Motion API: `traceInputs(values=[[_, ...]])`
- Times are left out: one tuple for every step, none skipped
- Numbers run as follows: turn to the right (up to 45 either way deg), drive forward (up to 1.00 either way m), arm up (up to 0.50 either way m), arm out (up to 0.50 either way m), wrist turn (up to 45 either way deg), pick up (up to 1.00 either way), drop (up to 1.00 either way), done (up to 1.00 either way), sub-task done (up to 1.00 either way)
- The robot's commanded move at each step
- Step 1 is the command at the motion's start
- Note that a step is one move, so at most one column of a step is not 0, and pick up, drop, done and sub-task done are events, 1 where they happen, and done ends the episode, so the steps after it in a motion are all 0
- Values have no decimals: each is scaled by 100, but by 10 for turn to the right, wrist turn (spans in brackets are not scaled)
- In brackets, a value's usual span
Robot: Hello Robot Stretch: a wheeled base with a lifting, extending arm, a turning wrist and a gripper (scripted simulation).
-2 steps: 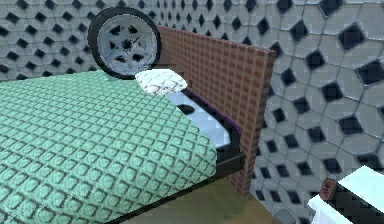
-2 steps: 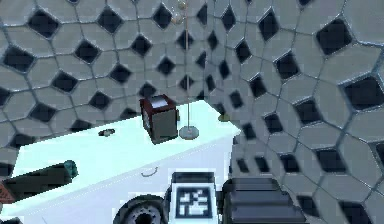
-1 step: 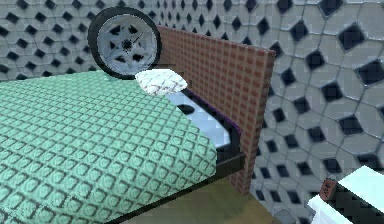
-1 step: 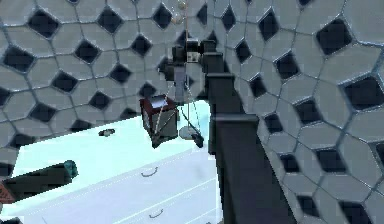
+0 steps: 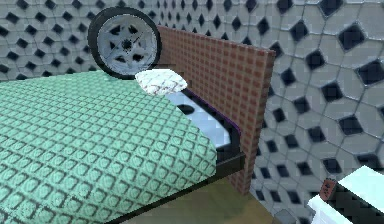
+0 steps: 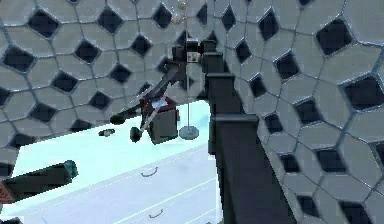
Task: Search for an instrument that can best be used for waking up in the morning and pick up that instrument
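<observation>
The gripper [image 6: 128, 124] hangs above a white dresser [image 6: 110, 160]; I cannot tell whether it holds anything. Just right of it stands a thin pole [image 6: 188, 130]. Down-left of it a dark block [image 6: 40, 180] lies on the dresser; I cannot tell whether this is the clock.

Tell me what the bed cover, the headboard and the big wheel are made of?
The bed cover looks like soft quilted cloth: matte green with a small diamond pattern. The headboard seems cloth-covered, a dull brown check. The wheel looks like a dark rubber tyre around a shiny grey metal rim.
</observation>
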Motion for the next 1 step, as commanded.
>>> traceInputs(values=[[0, 0, 0, 0, 450, 0, 0, 0, 0]])
